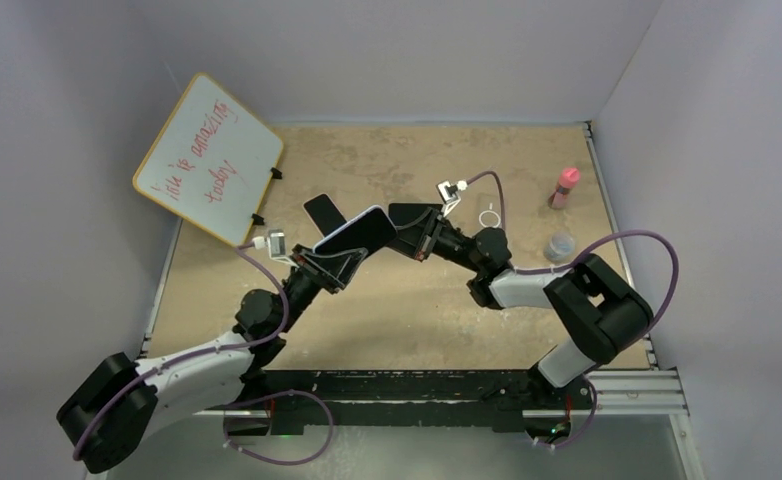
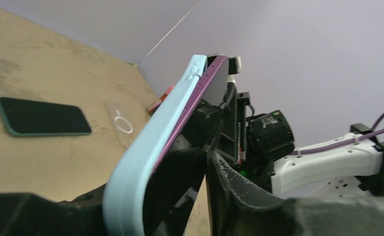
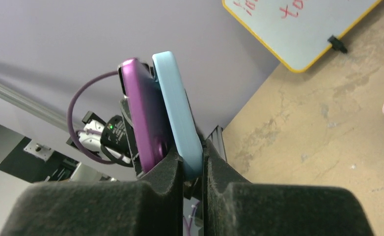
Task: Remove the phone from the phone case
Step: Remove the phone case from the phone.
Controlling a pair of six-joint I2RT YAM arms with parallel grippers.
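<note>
Between right tool (image 3: 194, 155) and left tool (image 2: 207, 158): phone (image 3: 143, 113) half out of case (image 3: 178, 108)
Right tool: pinching case
Left tool: grip unclear

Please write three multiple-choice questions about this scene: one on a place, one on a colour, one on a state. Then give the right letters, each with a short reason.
1. Where does the pink bottle stand?
A) at the far right of the table
B) at the near left corner of the table
C) in the middle of the table

2. What colour is the case that is held up in the air?
A) yellow
B) light blue
C) red

3. How is the right gripper?
A) wide open over the table
B) shut on the bottle
C) shut on the end of the case

Answers:
1 A: the top view shows it far back on the right side.
2 B: both wrist views show it light blue, beside the purple phone.
3 C: the right wrist view shows its fingers pinching the case.
</note>
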